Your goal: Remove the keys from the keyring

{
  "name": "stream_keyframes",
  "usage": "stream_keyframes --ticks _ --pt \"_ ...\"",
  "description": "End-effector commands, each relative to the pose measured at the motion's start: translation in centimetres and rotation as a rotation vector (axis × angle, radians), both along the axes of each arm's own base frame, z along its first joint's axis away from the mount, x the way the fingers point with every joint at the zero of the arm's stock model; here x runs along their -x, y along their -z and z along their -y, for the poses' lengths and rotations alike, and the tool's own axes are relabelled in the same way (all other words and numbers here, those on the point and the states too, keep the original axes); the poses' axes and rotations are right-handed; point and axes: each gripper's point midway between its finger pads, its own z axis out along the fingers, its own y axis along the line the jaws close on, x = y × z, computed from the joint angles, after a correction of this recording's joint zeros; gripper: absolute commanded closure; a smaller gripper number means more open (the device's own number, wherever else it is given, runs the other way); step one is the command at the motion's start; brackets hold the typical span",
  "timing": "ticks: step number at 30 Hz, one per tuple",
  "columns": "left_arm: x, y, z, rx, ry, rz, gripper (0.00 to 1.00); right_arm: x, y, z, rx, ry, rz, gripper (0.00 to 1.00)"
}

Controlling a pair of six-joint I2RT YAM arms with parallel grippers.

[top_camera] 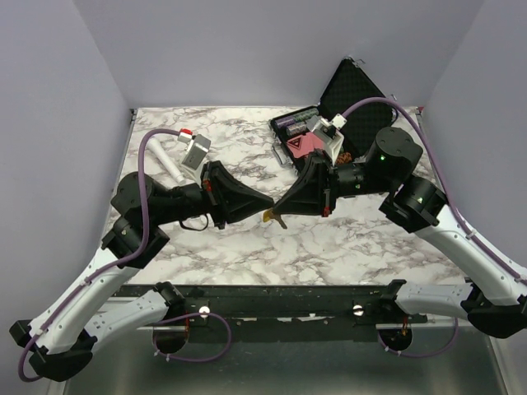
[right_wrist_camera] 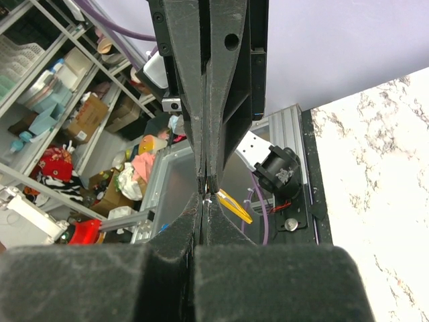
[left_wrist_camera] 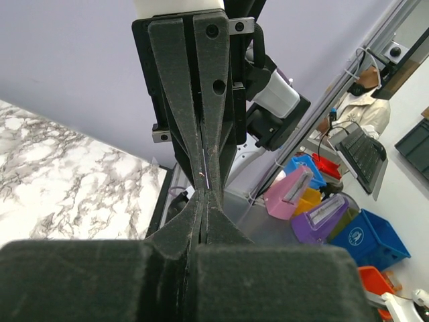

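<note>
My two grippers meet tip to tip above the middle of the marble table [top_camera: 247, 247]. My left gripper [top_camera: 269, 202] is shut, and so is my right gripper [top_camera: 283, 206]. The yellow-orange key [top_camera: 272, 217] hangs just below where the tips meet. In the right wrist view my shut gripper [right_wrist_camera: 206, 198] pinches a tiny silver bit of the keyring [right_wrist_camera: 210, 196], and the key [right_wrist_camera: 234, 205] sticks out to the right of it. In the left wrist view my gripper [left_wrist_camera: 204, 196] is shut against the opposite fingers [left_wrist_camera: 218, 121], with a thin silver edge of the keyring [left_wrist_camera: 205, 161] between them.
An open black case [top_camera: 350, 90] stands at the back right, with a pink item [top_camera: 298, 148] and small parts in front of it. A white cylinder [top_camera: 169, 164] lies at the back left. Pale lavender walls enclose the table on three sides.
</note>
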Motion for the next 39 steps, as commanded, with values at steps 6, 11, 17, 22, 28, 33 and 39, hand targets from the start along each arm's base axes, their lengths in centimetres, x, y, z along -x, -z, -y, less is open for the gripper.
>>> stream_keyframes --ticks 6,11,17,22,28,33,39 --pt "1.3 0.5 0.0 -0.091 0.065 0.008 1.00 -0.4 -0.3 0.0 0.003 0.033 0.008 0.96" --pt "1.1 -0.2 -0.2 -0.090 0.041 0.019 1.00 -0.3 0.2 -0.1 0.007 0.020 -0.015 0.80" --pt "1.1 -1.0 -0.3 -0.071 0.034 0.028 1.00 -0.3 0.4 -0.2 0.005 0.022 -0.021 0.67" --pt "1.0 -1.4 -0.3 -0.059 0.024 0.035 1.00 -0.3 0.7 -0.2 0.010 0.022 -0.025 0.62" --pt "1.0 -2.7 -1.0 -0.020 -0.011 0.053 1.00 -0.3 1.2 -0.2 0.016 0.022 -0.038 0.62" --pt "1.0 -3.1 -1.2 -0.014 -0.022 0.056 1.00 -0.5 1.2 -0.3 0.014 0.026 -0.039 0.62" --pt "1.0 -3.2 -1.3 -0.016 -0.027 0.057 1.00 -0.4 0.9 -0.4 0.005 0.021 -0.034 0.75"
